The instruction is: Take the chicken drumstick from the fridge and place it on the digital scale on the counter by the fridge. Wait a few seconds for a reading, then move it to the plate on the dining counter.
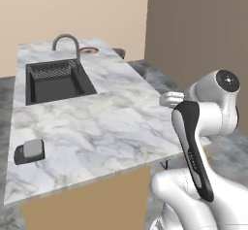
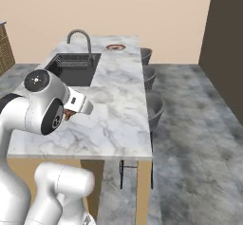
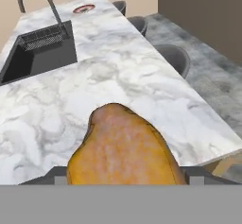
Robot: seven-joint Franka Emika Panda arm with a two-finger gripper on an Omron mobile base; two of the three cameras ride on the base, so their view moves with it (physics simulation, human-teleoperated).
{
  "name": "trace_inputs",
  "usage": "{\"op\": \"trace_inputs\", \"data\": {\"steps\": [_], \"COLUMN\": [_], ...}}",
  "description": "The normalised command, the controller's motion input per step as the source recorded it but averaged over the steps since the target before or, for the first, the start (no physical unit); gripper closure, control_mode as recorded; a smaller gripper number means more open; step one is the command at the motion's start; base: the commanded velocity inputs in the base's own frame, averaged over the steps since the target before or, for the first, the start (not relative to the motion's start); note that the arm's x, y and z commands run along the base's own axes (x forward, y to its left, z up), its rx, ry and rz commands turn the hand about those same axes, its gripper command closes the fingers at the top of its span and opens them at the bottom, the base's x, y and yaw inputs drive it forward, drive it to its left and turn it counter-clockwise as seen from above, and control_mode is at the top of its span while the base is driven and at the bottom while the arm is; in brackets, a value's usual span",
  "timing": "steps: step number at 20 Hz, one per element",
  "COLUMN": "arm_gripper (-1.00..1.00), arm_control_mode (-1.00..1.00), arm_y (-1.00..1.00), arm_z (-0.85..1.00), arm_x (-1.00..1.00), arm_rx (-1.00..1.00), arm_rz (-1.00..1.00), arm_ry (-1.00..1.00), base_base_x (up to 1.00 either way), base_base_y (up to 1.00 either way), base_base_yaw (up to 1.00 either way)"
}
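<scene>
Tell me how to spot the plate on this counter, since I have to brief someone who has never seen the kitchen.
Start at the long white marble dining counter with the black sink set into it. Go past the curved faucet to the counter's far end. There lies the plate, round and flat with a red-orange rim and pale centre, unlike the grey slab-like digital scale at the near end.
</scene>
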Motion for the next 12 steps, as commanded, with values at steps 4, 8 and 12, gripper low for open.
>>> {"op": "trace_inputs", "data": {"steps": [4,8,12], "arm_gripper": [1.00,1.00,1.00], "arm_control_mode": [1.00,1.00,1.00], "arm_y": [0.00,0.00,0.00], "arm_z": [0.00,0.00,0.00], "arm_x": [0.00,0.00,0.00], "arm_rx": [0.00,0.00,0.00], "arm_rz": [0.00,0.00,0.00], "arm_ry": [0.00,0.00,0.00], "base_base_x": [0.12,0.12,0.23], "base_base_y": [-1.00,-1.00,-1.00], "base_base_yaw": [0.00,0.00,0.01]}}
